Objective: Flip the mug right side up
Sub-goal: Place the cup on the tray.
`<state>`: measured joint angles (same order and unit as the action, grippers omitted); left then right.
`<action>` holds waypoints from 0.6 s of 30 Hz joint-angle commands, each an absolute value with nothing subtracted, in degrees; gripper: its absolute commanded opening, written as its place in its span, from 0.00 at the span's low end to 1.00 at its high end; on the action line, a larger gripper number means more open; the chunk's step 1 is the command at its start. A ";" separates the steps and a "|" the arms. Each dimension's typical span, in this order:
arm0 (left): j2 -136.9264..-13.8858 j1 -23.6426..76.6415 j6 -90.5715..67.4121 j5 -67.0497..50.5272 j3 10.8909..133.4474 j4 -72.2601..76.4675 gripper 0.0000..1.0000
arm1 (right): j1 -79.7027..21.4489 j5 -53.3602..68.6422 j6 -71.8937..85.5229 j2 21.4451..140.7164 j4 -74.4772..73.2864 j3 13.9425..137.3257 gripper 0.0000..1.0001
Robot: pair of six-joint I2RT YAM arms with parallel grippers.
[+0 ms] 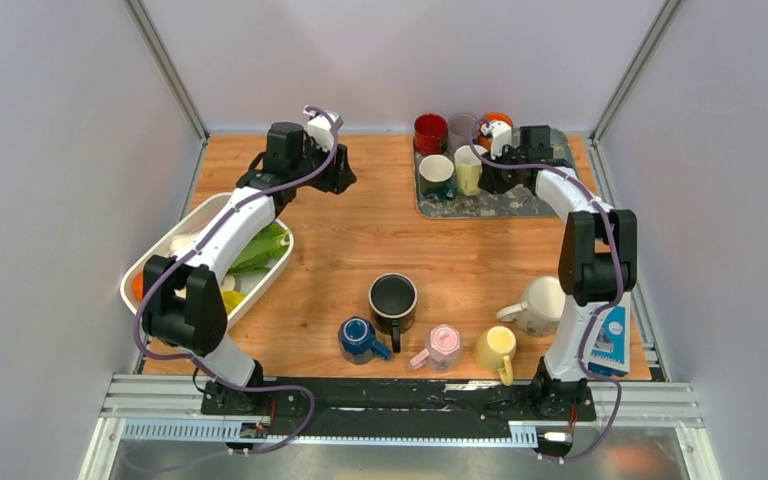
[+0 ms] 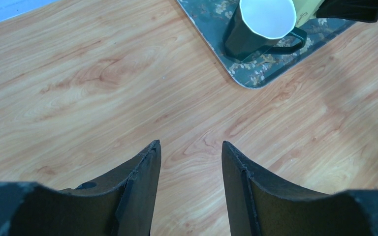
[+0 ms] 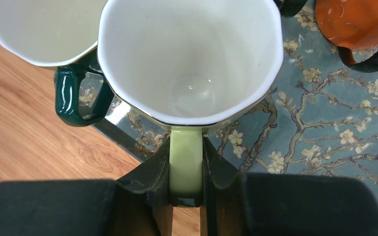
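Note:
A pale yellow-green mug (image 3: 192, 59) stands upright, mouth up and empty, on the floral tray (image 3: 325, 123). My right gripper (image 3: 186, 147) is shut on its handle (image 3: 185, 167), one finger on each side. In the top view this mug (image 1: 468, 168) is at the tray's front left, with the right gripper (image 1: 488, 172) beside it. A dark green mug (image 3: 71, 96) touches it on the left. My left gripper (image 2: 191, 147) is open and empty above bare wood, left of the tray (image 2: 248, 73); it also shows in the top view (image 1: 345, 180).
Red (image 1: 430, 132), clear (image 1: 460, 130) and orange (image 1: 497, 120) mugs stand on the tray (image 1: 530, 205). Black (image 1: 393, 298), blue (image 1: 358, 337), pink (image 1: 443, 345), yellow (image 1: 496, 348) and cream (image 1: 540, 305) mugs sit near the front. A white basket (image 1: 175, 245) of vegetables is at left, a carton (image 1: 611, 340) at right.

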<state>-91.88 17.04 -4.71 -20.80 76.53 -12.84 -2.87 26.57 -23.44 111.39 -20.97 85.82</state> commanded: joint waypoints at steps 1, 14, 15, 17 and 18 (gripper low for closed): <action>-88.66 16.75 -3.76 -20.51 75.43 -12.38 0.56 | -3.53 27.27 -23.05 111.93 -14.26 89.01 0.00; -87.39 16.73 -2.65 -18.39 74.15 -12.89 0.56 | -5.01 23.11 -19.57 115.12 -12.77 83.71 0.19; -87.29 16.71 -2.51 -18.38 73.89 -12.91 0.56 | -5.01 22.81 -19.48 114.30 -12.76 82.70 0.23; -87.00 16.70 -1.95 -18.24 73.46 -12.86 0.56 | -5.00 22.07 -19.19 112.66 -12.72 81.01 0.31; -86.94 16.70 -1.90 -18.07 73.17 -12.80 0.56 | -5.01 21.82 -19.12 111.89 -12.74 80.26 0.35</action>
